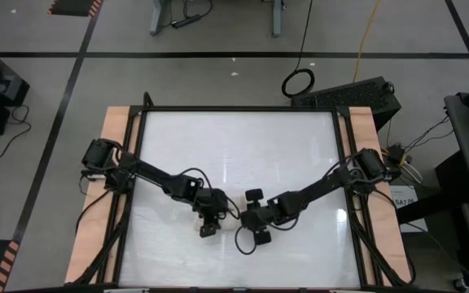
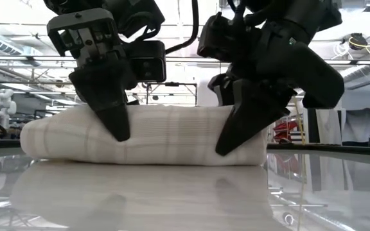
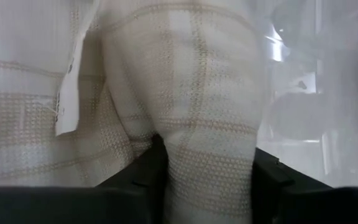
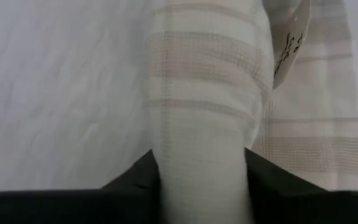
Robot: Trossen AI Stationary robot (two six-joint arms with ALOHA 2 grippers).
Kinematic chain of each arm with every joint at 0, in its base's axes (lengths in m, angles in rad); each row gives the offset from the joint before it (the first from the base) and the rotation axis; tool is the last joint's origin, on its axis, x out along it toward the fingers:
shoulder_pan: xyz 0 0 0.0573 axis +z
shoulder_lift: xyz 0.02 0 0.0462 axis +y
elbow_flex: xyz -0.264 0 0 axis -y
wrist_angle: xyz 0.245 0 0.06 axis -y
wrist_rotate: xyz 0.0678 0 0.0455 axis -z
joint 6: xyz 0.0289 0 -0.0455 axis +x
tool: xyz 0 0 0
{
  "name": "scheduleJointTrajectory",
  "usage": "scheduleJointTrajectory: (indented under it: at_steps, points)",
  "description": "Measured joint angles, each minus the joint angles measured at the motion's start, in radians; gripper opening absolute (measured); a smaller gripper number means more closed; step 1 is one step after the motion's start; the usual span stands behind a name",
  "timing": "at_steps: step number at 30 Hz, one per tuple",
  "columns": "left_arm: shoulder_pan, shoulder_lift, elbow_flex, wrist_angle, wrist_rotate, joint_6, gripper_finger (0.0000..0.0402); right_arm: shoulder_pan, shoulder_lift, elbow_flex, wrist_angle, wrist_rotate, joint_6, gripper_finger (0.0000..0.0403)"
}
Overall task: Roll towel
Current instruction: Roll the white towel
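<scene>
Two dark arms meet over the white table (image 1: 234, 138), the landmark for every position given below; the left arm reaches in from the table's left edge, the right arm from its right edge, and both end slightly nearer the front edge than the table's middle. Between them, resting on the table surface, lies the towel (image 2: 153, 135), a cream-white cloth with beige-brown plaid checks, gathered into a thick horizontal roll; from above it is almost entirely hidden beneath the two wrists. The left gripper (image 2: 117, 125) points down onto one end portion of the roll, and the left wrist view shows a raised fold of the cloth passing between its two dark fingers (image 3: 138, 177), so its jaws are closed on the towel. The right gripper (image 2: 236, 135) comes down at a slant onto the other end portion, and the right wrist view likewise shows a band of cloth pinched between its fingers (image 4: 135, 177), so its jaws too are clamped on the towel. Smallest of all, the towel's white tag (image 3: 67, 99) hangs from a seam on the cloth, beside the fold that the left gripper pinches.
</scene>
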Motion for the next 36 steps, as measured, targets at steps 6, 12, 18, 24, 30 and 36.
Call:
scheduleJointTrajectory:
  at_steps: [6,12,18,24,30,36]
  points:
    - [-0.022,-0.030,0.000,-0.016,-0.013,0.008,0.0225,-0.021,-0.002,0.000,-0.002,-0.074,0.019,0.0094]
    - [-0.024,-0.167,-0.003,-0.166,-0.017,0.000,0.0301,-0.031,0.000,0.000,0.000,-0.105,0.022,0.0099]
    - [-0.056,-0.354,-0.003,-0.313,-0.164,0.008,0.0319,-0.050,0.000,0.001,0.000,-0.173,0.040,0.0097]
    - [-0.178,-0.435,-0.001,-0.310,-0.497,0.032,0.0319,-0.079,0.000,0.001,-0.001,-0.236,0.075,0.0096]
    - [-0.296,-0.388,-0.001,-0.273,-0.648,0.000,0.0319,-0.115,0.000,0.001,-0.001,-0.309,0.106,0.0096]
    - [-0.360,-0.270,0.000,-0.201,-0.755,0.005,0.0319,-0.139,0.001,0.000,-0.003,-0.370,0.119,0.0096]
